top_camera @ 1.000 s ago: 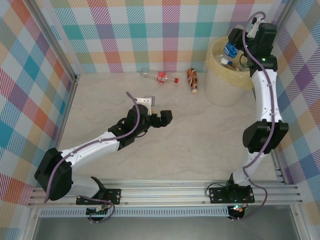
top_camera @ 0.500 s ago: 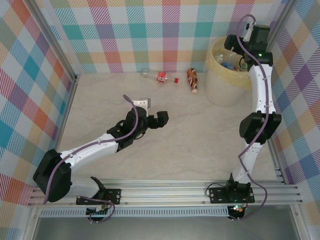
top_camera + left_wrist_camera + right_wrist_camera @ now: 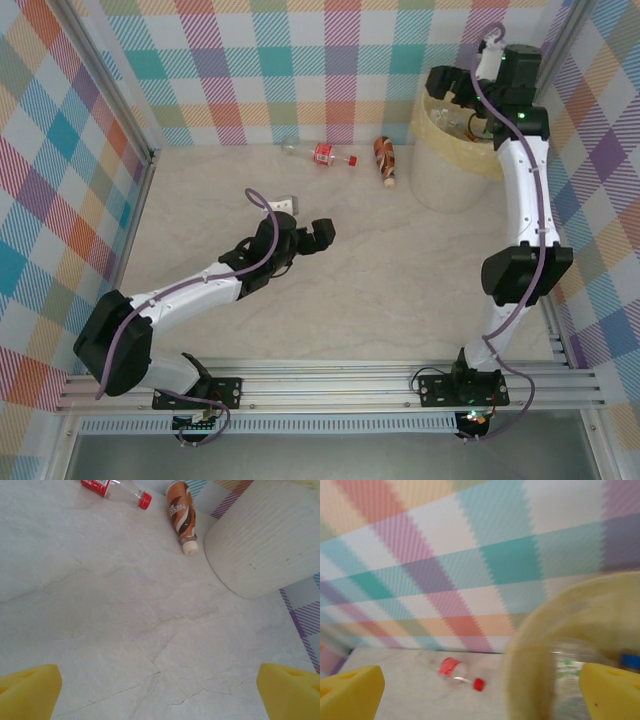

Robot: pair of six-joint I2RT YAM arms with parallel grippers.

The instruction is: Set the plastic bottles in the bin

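Note:
A clear bottle with a red label and red cap (image 3: 325, 154) (image 3: 117, 487) (image 3: 454, 669) lies near the back wall. An amber bottle with a white cap (image 3: 385, 158) (image 3: 181, 511) lies to its right, close to the pale-yellow bin (image 3: 455, 160) (image 3: 265, 540) (image 3: 527, 655). Bottles inside the bin (image 3: 452, 120) show blurred. My left gripper (image 3: 322, 233) (image 3: 160, 692) hangs open over bare table, well short of both bottles. Above the bin's left rim, my right gripper (image 3: 446, 82) (image 3: 480, 690) is open and holds nothing.
Checked walls close off the back and both sides. A metal post (image 3: 110, 90) stands at the left. The marble-look tabletop (image 3: 380, 280) stretches between the arms. The bin stands in the back right corner.
One second ago my right gripper held a blue-labelled bottle over the bin; it has let go and swung left. The left gripper has shifted only slightly.

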